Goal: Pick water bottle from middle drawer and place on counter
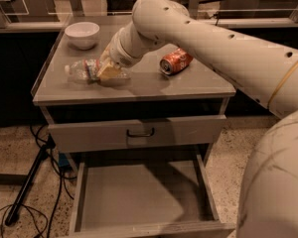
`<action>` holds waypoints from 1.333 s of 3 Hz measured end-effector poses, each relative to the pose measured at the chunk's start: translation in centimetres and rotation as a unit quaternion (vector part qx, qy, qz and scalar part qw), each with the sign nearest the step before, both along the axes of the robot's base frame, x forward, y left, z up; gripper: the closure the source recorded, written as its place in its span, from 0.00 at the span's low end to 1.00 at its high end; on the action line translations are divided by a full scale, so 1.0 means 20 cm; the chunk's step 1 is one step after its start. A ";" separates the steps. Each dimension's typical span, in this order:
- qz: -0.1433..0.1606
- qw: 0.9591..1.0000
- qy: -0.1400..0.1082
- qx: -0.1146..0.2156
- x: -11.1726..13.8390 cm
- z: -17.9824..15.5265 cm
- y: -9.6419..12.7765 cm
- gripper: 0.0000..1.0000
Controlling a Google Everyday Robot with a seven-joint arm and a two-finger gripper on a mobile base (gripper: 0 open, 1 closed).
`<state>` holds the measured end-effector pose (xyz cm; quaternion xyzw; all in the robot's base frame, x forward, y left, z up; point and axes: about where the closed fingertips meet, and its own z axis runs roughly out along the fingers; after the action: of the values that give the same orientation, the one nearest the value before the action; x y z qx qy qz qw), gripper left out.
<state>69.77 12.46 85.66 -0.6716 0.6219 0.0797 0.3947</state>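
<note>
The water bottle (81,69) lies on its side on the left part of the counter (159,86), white cap pointing left. My gripper (108,71) is at the bottle's middle, low over the counter top and covering that part. My white arm reaches in from the upper right. The middle drawer (139,195) is pulled open below, and its flat grey floor shows nothing in it.
An orange-red soda can (175,62) lies on the counter right of my gripper. A white bowl (82,33) stands at the back left. The closed drawer front with a dark handle (140,132) is above the open drawer. Cables and a stand leg (27,182) lie on the floor at left.
</note>
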 end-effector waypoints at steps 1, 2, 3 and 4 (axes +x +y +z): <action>0.001 1.000 0.002 -0.001 0.00 -0.01 0.00 0.98; 0.001 1.000 0.002 -0.001 0.00 -0.01 0.00 0.74; 0.001 1.000 0.002 -0.001 0.00 -0.01 0.01 0.44; 0.001 1.000 0.002 -0.001 0.00 -0.01 0.01 0.19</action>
<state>69.76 12.57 85.46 -0.6725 0.6220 0.0812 0.3927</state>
